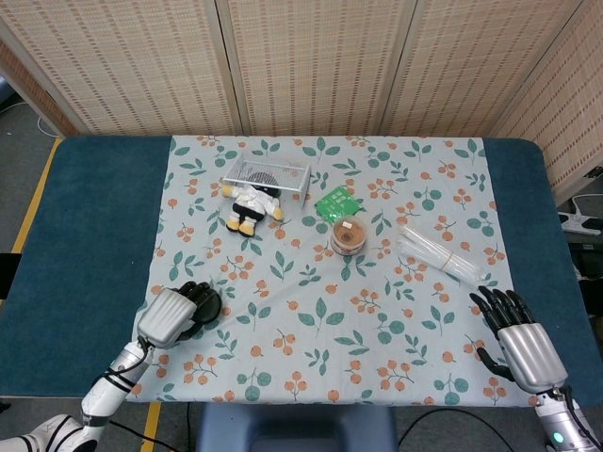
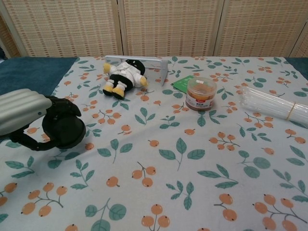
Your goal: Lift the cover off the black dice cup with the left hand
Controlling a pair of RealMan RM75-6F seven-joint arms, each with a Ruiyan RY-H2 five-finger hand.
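The black dice cup is near the front left of the floral cloth, and my left hand grips it. The dark fingers curl over its top and the thumb reaches under it. In the chest view the cup is tilted, with its round face turned towards the camera and a shadow on the cloth below. I cannot tell the cover from the base, and no separate piece shows under it. My right hand is held open above the front right of the table, fingers spread, holding nothing.
A plush toy lies against a metal mesh tray at the back. A green packet, an orange-lidded jar and a clear straw bundle lie to the right.
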